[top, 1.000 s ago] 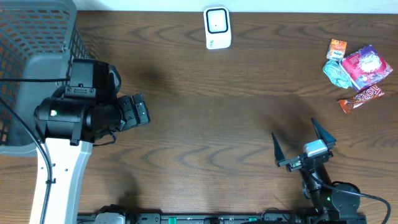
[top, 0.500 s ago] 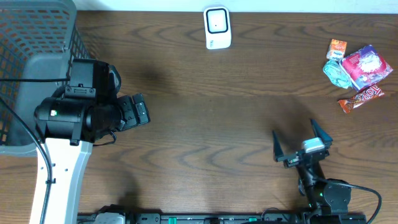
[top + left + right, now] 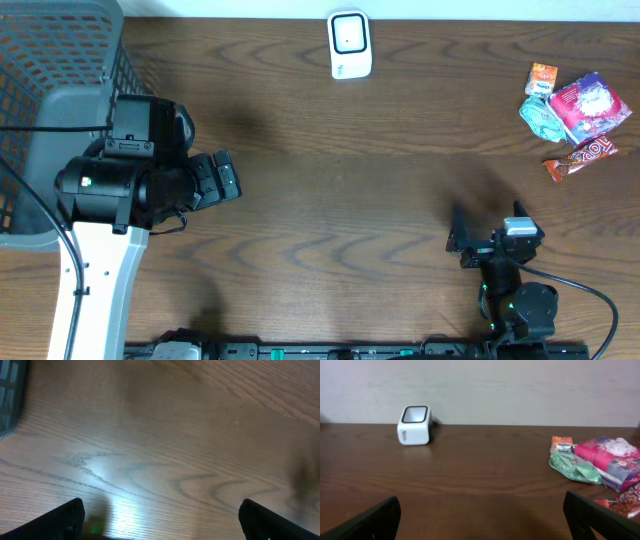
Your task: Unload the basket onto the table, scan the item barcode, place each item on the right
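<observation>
The white barcode scanner (image 3: 349, 44) stands at the table's back edge, and shows far left in the right wrist view as the scanner (image 3: 413, 425). Several snack packets lie at the back right: a pink packet (image 3: 590, 106), a green one (image 3: 542, 118), a small orange one (image 3: 543, 78) and a red bar (image 3: 580, 158). My right gripper (image 3: 487, 233) is open and empty near the front edge, well short of the packets (image 3: 610, 460). At the left, the left gripper (image 3: 162, 520) is also open, with only bare wood beneath it.
A grey mesh basket (image 3: 60, 60) fills the back left corner, right behind the left arm (image 3: 130, 180). A pale wall rises behind the table's back edge (image 3: 520, 390). A cable trails from the right arm's base (image 3: 590, 300).
The right arm has stayed near the front edge and its gripper has turned, still open. The left arm has not moved.
</observation>
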`<move>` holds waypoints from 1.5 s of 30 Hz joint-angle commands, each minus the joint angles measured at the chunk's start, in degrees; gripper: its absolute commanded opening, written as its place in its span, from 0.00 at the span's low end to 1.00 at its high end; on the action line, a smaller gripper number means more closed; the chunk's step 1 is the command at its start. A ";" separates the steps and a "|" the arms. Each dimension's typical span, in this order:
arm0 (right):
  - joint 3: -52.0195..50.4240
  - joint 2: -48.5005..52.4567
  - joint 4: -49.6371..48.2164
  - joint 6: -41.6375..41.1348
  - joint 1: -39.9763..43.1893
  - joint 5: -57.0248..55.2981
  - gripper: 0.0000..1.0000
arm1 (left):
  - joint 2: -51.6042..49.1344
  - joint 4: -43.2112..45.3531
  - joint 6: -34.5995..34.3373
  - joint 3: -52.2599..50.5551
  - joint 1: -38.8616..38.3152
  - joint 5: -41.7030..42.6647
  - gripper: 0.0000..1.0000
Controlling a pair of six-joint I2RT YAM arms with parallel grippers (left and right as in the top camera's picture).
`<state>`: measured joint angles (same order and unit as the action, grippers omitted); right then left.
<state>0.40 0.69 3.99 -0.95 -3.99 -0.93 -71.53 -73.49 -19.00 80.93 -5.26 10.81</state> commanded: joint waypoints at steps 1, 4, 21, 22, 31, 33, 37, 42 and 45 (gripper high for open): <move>-0.09 -0.42 0.17 -1.36 -0.50 -1.97 0.99 | 0.00 -0.22 0.98 0.02 0.22 0.11 0.98; -0.09 -0.42 0.33 1.33 -0.50 -1.05 0.99 | 0.00 -0.22 0.98 0.02 0.22 0.11 0.98; -0.09 -0.42 0.59 3.10 0.26 -0.13 0.99 | 0.00 -0.22 0.98 0.02 0.22 0.11 0.98; -0.09 -0.42 0.61 3.10 0.26 -0.13 0.99 | 0.00 -0.22 0.98 0.02 0.22 0.09 0.98; -0.09 -0.42 0.68 2.25 0.26 -0.02 0.99 | 0.00 -0.22 0.98 0.02 0.22 0.11 0.98; -0.09 -0.42 0.68 2.23 0.26 -0.02 0.99 | 0.00 -0.22 0.98 0.02 0.22 0.09 0.98; -0.11 -0.42 0.57 0.55 0.26 -0.04 0.99 | 0.00 -0.22 0.98 0.02 0.22 0.11 0.98; -0.11 -0.42 0.55 -1.42 0.24 0.00 0.99 | 0.00 -0.22 0.98 0.02 0.22 0.09 0.98; -0.11 -0.42 0.57 -1.36 0.26 -0.04 0.99 | 0.00 -0.22 0.98 0.02 0.22 0.09 0.98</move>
<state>0.38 0.69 4.10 -0.86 -3.97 -1.06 -71.53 -73.49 -19.03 80.93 -5.26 10.81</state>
